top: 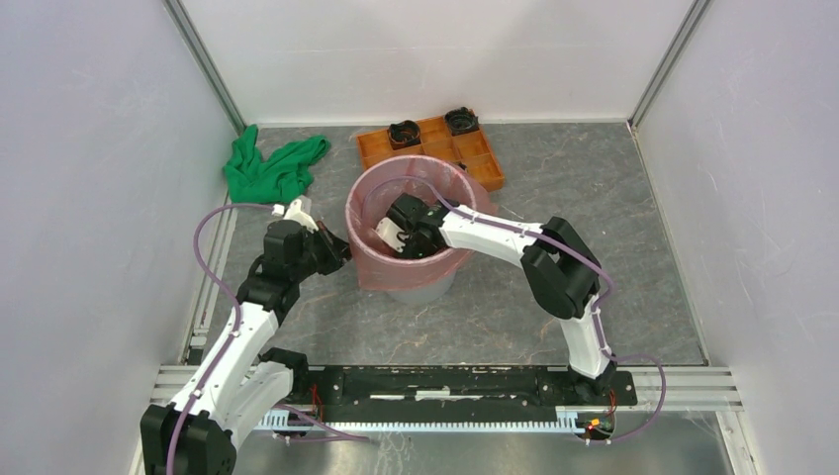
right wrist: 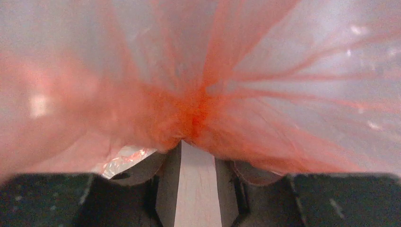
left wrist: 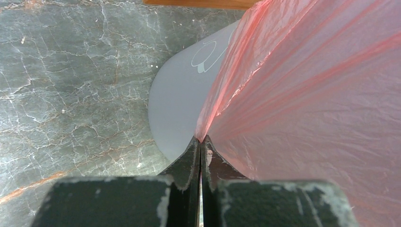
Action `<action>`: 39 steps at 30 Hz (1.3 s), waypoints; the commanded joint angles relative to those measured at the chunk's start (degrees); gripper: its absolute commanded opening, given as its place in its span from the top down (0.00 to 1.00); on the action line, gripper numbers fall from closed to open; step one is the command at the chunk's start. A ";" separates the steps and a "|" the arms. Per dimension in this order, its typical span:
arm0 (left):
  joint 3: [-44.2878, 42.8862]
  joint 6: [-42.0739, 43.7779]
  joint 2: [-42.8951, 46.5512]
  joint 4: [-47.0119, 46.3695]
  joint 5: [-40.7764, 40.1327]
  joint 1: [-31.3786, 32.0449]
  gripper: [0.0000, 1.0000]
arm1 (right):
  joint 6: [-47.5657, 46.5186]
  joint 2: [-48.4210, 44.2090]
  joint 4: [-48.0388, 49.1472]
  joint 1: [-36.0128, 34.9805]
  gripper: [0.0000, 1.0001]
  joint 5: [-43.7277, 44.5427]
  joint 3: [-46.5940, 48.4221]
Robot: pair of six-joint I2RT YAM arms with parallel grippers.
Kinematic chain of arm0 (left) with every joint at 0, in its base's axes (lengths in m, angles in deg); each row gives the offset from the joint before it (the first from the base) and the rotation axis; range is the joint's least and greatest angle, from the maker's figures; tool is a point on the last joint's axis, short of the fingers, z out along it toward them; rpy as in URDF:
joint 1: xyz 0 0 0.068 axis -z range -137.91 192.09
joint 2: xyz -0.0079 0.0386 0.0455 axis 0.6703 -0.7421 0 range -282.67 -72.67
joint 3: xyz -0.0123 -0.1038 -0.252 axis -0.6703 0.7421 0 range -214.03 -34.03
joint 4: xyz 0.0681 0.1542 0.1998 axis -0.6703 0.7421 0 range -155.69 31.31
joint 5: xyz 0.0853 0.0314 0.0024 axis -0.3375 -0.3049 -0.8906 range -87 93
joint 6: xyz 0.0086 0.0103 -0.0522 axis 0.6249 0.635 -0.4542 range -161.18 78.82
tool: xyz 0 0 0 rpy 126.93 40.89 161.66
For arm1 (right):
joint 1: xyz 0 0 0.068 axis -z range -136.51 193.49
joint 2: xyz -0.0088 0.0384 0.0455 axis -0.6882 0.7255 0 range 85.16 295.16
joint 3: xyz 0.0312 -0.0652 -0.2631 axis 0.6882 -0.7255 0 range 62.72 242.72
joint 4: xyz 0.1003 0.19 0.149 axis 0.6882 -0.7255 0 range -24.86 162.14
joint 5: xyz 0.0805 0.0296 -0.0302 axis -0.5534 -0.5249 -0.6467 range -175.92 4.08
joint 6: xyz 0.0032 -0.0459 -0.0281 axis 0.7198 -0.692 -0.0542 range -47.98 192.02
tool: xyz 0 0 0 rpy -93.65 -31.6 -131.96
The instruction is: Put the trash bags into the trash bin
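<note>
The grey trash bin (top: 427, 288) stands mid-table with the red-orange trash bag (top: 388, 267) lining it and folded down over its rim. My left gripper (top: 342, 253) is outside the bin's left wall, shut on the bag's draped edge. In the left wrist view the jaws (left wrist: 201, 140) pinch the film (left wrist: 307, 94) beside the grey wall (left wrist: 177, 104). My right gripper (top: 392, 235) reaches down inside the bin. In its wrist view it (right wrist: 196, 144) stands open with a gap between the fingers. The bag film (right wrist: 198, 101) is bunched against the fingertips and hides them.
An orange compartment tray (top: 431, 150) lies just behind the bin, with black round parts (top: 404, 133) in its far cells. A green cloth (top: 273, 168) sits at the back left. White enclosure walls stand on three sides.
</note>
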 commanded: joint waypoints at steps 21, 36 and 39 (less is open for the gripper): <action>-7.87 -3.13 14.36 18.94 -8.29 -0.28 0.48 | 8.83 -26.73 7.80 -0.08 0.21 4.73 1.31; -49.26 10.23 14.45 30.08 -19.28 -0.28 0.00 | 8.75 -71.52 22.92 0.03 0.02 12.03 -15.06; -53.32 11.44 15.64 26.54 -17.44 -0.28 0.00 | 7.71 -79.95 25.37 -0.01 0.02 16.93 -18.58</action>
